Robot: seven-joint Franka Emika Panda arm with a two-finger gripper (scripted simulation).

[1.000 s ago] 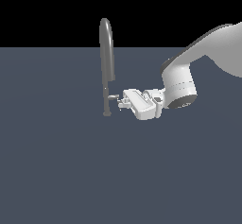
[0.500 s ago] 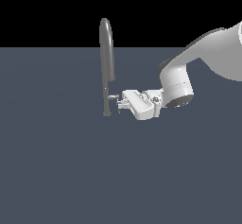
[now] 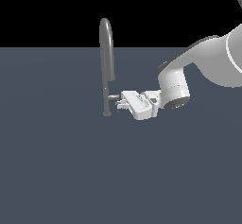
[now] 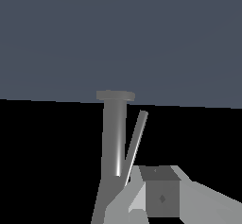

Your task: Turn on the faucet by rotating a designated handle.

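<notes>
My white end effector (image 3: 118, 103) met the short light-grey handle (image 3: 113, 97) of the tall grey metallic faucet (image 3: 107, 67) mid-frame, on the flat slate-blue surface (image 3: 56, 161); whether it was clamped, I couldn't tell.

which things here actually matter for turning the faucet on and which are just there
For the job:
- the faucet, tall arched grey tap
- the handle, short bar sticking out of the lower stem
- the gripper, right at the handle's end

Just there:
- the grey floor; nothing else lies about
</notes>
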